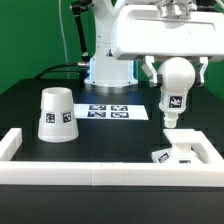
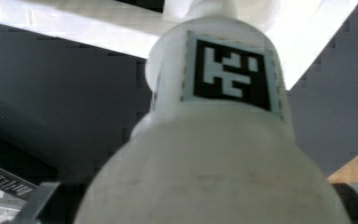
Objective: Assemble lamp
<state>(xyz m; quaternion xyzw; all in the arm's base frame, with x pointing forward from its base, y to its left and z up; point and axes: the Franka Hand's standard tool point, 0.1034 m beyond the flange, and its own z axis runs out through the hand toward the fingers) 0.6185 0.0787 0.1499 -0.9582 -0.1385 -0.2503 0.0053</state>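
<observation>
Assembly at an early stage: no two parts are joined. The hand is pinching the bulb by its ball head, stem pointing down, at three o'clock in the exterior view. The bulb hangs above the base and appears clear of it. The base lies flat on the worktop at about five o'clock, tucked into the corner of the rail. The shade stands apart at nine o'clock, untouched. The wrist view shows mainly the bulb close up. Outstanding, in my judgement: seat bulb in base, then fit shade.
</observation>
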